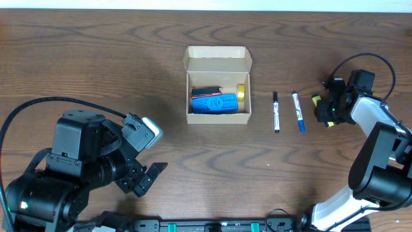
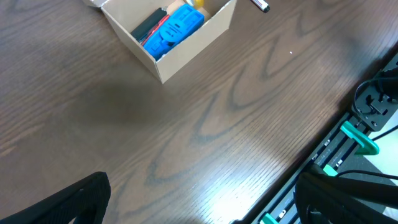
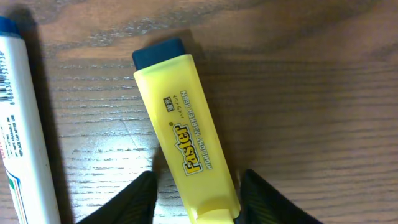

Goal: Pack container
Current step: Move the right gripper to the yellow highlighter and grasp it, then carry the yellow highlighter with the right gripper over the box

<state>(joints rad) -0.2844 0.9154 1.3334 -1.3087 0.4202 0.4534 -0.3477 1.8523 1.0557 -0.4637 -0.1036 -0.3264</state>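
Observation:
The container (image 1: pixel 217 118) is a tan cardboard box with its flap lid standing open at the back; inside lie a blue object (image 1: pixel 215 103), a black and red item (image 1: pixel 205 92) and something yellow (image 1: pixel 241 92). It also shows at the top of the left wrist view, container (image 2: pixel 186 56). A yellow highlighter (image 3: pixel 183 137) with a dark blue cap lies on the table. My right gripper (image 3: pixel 199 180) straddles its middle, jaws close on both sides, a small gap showing on the left. My left gripper (image 2: pixel 205 199) is open wide over bare table, front left.
A black marker (image 1: pixel 276 111) and a blue marker (image 1: pixel 298 111) lie side by side between the box and my right gripper (image 1: pixel 325 109). The blue marker (image 3: pixel 15 124) runs along the left edge of the right wrist view. A rail with green clips (image 2: pixel 354 140) borders the table's front edge.

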